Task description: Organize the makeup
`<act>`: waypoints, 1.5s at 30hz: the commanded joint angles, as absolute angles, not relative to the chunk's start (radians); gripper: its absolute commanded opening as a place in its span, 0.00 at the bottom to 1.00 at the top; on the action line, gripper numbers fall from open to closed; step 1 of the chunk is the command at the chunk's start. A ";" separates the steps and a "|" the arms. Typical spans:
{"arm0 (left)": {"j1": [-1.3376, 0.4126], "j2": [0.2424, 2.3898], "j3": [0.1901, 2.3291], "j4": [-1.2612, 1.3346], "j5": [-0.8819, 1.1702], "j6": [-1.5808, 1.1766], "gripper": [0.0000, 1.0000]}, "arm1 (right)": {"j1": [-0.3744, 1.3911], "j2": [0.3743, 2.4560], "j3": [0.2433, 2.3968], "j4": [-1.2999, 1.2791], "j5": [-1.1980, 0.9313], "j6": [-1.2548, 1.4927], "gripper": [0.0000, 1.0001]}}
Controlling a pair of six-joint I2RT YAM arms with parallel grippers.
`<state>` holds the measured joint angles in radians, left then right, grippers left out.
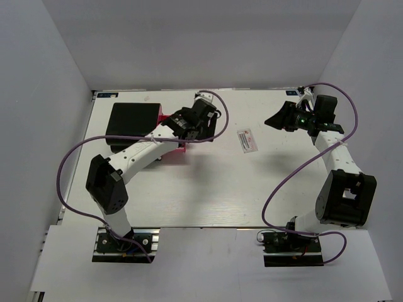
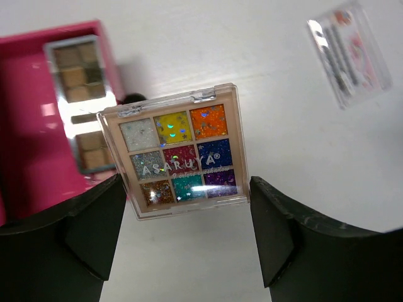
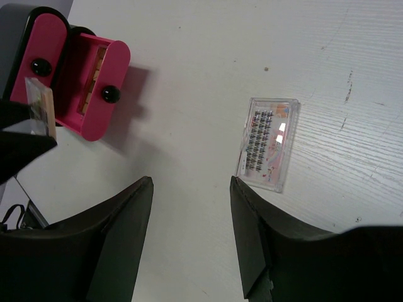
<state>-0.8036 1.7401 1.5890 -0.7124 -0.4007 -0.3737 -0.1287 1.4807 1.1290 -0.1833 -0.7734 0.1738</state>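
My left gripper (image 2: 187,189) is shut on the multicoloured square palette (image 2: 176,151), gripping its lower edge and holding it above the table beside the open pink drawer (image 2: 38,126). The long brown eyeshadow palette (image 2: 79,107) lies in that drawer. In the right wrist view the multicoloured palette (image 3: 39,110) shows edge-on in the left fingers. The white red-printed packet (image 1: 247,140) lies flat mid-table and also shows in the left wrist view (image 2: 352,53) and the right wrist view (image 3: 267,143). My right gripper (image 3: 191,182) is open and empty, hovering to the right of the packet. The other makeup is out of view.
The large black box (image 1: 132,119) stands at the back left. One pink drawer (image 3: 94,82) is pulled out toward the middle, and the one beside it (image 3: 44,56) is pushed in. White walls enclose the table on three sides.
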 commanded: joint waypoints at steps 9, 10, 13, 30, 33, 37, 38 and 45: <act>-0.654 1.762 1.628 -0.782 -0.494 -0.348 0.25 | -0.123 1.477 1.131 -0.176 -0.795 0.167 0.58; -0.653 1.773 1.629 -0.784 -0.488 -0.347 0.25 | -0.124 1.477 1.131 -0.176 -0.793 0.167 0.58; -0.643 1.781 1.617 -0.775 -0.471 -0.341 0.25 | -0.124 1.477 1.131 -0.176 -0.792 0.167 0.58; -0.565 1.821 1.566 -0.772 -0.499 -0.336 0.34 | -0.124 1.482 1.129 -0.176 -0.792 0.169 0.58; -0.555 1.825 1.565 -0.773 -0.495 -0.334 0.37 | -0.124 1.482 1.129 -0.176 -0.793 0.169 0.58; -0.546 1.838 1.565 -0.779 -0.492 -0.336 0.48 | -0.124 1.480 1.131 -0.176 -0.793 0.170 0.58; -0.546 1.839 1.565 -0.781 -0.492 -0.337 0.55 | -0.123 1.480 1.129 -0.176 -0.793 0.170 0.58; -0.546 1.833 1.557 -0.782 -0.502 -0.344 0.68 | -0.123 1.482 1.131 -0.176 -0.795 0.170 0.58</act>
